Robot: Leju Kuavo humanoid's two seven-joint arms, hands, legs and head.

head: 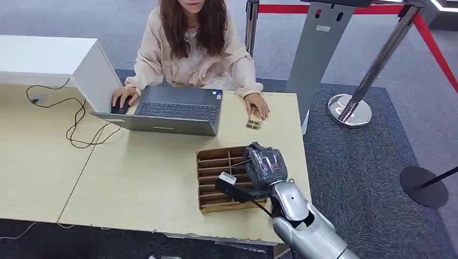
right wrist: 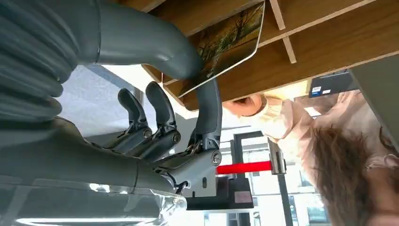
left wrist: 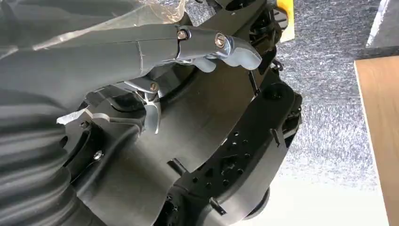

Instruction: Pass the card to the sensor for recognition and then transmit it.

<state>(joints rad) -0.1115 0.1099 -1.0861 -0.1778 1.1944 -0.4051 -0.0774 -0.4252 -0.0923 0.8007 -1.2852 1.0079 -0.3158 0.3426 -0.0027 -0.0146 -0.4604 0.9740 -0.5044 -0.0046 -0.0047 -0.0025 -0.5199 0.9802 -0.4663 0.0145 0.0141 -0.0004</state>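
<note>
My right hand point(head: 264, 164) hovers over the right side of a brown slotted card box point(head: 204, 181) on the table. In the right wrist view the hand point(right wrist: 160, 127) pinches a card point(right wrist: 230, 40) printed with a landscape of trees between thumb and a finger, just at the box's wooden dividers point(right wrist: 329, 42). The other fingers are curled below and apart from the card. Across the table a person's hand point(head: 258, 105) rests on a small tan object point(head: 254, 121) near the far edge. My left hand point(left wrist: 188, 44) hangs beside my body, fingers extended, holding nothing.
The person sits behind an open grey laptop point(head: 173, 110) at the table's far side. A white box point(head: 48, 59) and a black cable point(head: 75, 124) lie on the left. A grey kiosk post point(head: 318, 48) and red-belt stanchions point(head: 351, 105) stand on the right beyond the table.
</note>
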